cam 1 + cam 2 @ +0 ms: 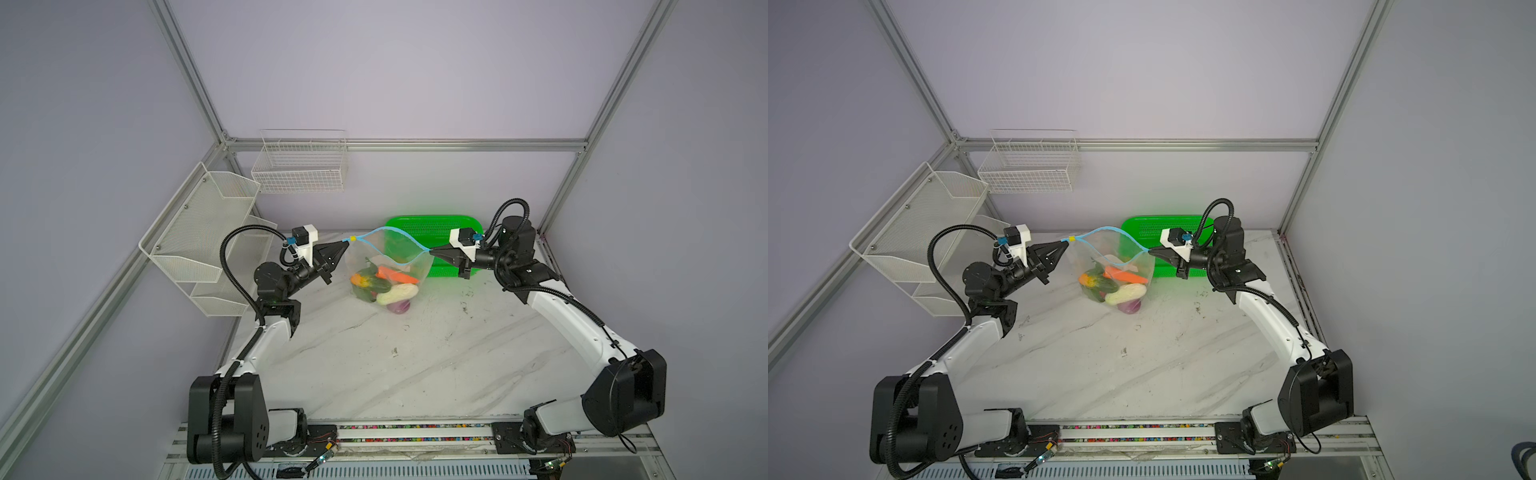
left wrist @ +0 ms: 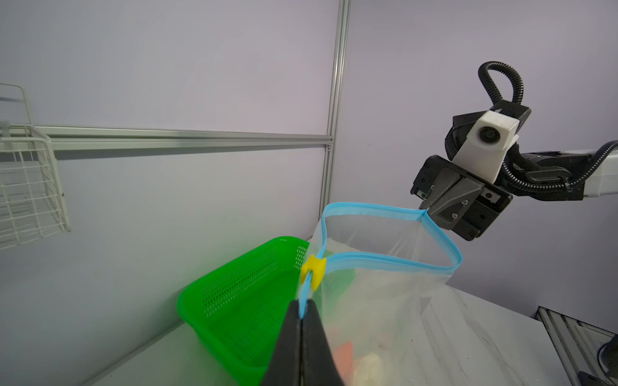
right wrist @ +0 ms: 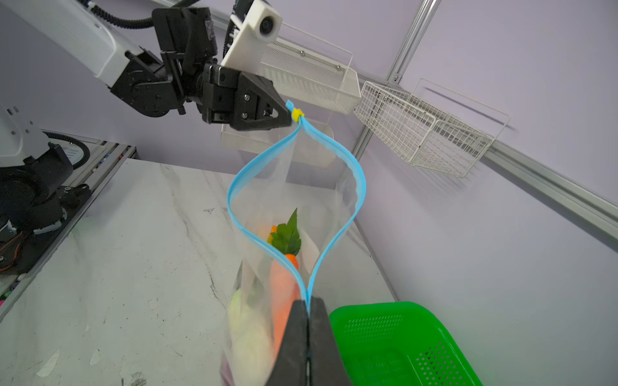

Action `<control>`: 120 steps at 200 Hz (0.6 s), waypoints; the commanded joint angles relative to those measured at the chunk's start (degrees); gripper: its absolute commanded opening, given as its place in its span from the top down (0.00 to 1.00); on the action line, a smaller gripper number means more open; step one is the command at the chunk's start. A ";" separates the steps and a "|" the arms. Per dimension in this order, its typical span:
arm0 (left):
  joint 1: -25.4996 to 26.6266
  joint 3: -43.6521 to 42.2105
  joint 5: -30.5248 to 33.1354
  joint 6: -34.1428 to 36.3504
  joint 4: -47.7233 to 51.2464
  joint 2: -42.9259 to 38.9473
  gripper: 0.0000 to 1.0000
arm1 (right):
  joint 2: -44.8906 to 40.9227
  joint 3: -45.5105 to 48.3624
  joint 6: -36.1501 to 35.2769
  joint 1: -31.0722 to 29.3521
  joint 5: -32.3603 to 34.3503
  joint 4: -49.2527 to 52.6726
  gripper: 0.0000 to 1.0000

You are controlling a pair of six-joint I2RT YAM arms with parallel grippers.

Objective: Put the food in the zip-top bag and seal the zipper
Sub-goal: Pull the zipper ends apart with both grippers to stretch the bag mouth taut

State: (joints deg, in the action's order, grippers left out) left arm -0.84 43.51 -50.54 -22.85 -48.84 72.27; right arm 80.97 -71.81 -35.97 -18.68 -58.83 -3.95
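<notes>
Zipper (image 2: 371, 209) stretched between your left end effector (image 2: 302, 309) and right end effector (image 3: 307, 305) (each clamped on one end) for sealing.

My left arm (image 1: 266, 340) and right arm (image 1: 573, 320) are white with black joints. My left gripper (image 1: 345, 245) and right gripper (image 1: 433, 251) are pointy, black.

In the left wrist view the food (image 2: 347, 357) inside the zip-top bag (image 2: 384, 300) is only orange and pale blurs, and the picture's edge cuts off the left hand (image 2: 302, 302); the right hand (image 3: 307, 302) is cut off likewise in the right wrist view. In both top views the bag and the right hand cover part of the green basket (image 1: 432, 226); some food is hidden under other pieces.
</notes>
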 commanded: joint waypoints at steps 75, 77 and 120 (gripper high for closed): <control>4.62 -12.32 4.67 4.31 12.34 -14.23 1.00 | -9.22 5.80 -1.97 2.57 2.09 3.84 1.00; 4.82 -12.33 4.67 4.42 12.34 -14.19 1.00 | -9.16 5.94 -2.06 2.59 2.13 3.85 1.00; 8.25 -9.95 4.10 5.22 12.36 -12.33 1.00 | -7.21 7.83 -5.04 2.65 1.32 6.02 0.95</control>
State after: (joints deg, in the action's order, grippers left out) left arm 6.07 33.19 -47.07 -19.70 -36.18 59.75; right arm 73.30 -63.92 -38.06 -16.27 -56.21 0.78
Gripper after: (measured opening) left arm 0.047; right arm 0.039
